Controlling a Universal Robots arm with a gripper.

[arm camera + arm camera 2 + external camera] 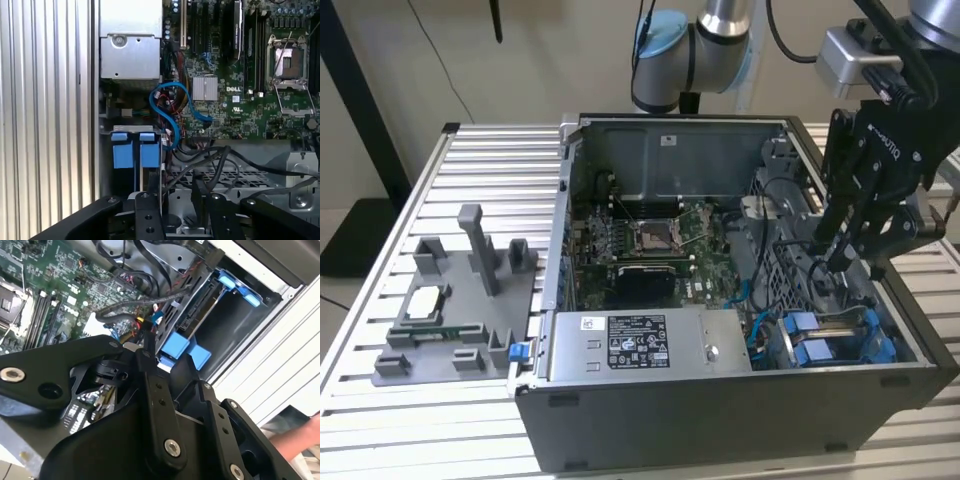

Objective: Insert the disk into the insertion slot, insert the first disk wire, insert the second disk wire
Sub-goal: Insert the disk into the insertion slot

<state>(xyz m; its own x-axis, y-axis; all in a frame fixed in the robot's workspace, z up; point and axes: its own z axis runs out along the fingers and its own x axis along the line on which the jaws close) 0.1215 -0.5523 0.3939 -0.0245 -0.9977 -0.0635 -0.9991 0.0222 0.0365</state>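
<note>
Your tool hangs low inside the open computer case. Its black fingers stand apart and clamp nothing. In the first wrist view, black cables cross the gap between them, over a perforated grey metal panel.

In the exterior view, the disk lies close below the tool, at about 7 o'clock. It sits in the insertion slot of the dark grey drive cage, with its two bright blue carrier tabs showing side by side. In the first wrist view a blue cable curls between those tabs and the green motherboard; where its ends plug in I cannot tell.

Back in the exterior view, the motherboard lies at 9 o'clock from the tool. The silver power supply with its white label is at 8 o'clock, against the case's near wall. The case stands on a slatted metal tabletop. Outside it, well apart at 9 o'clock, a grey fixture tray carries a processor chip. The arm's blue-capped joint is up at 11 o'clock.
</note>
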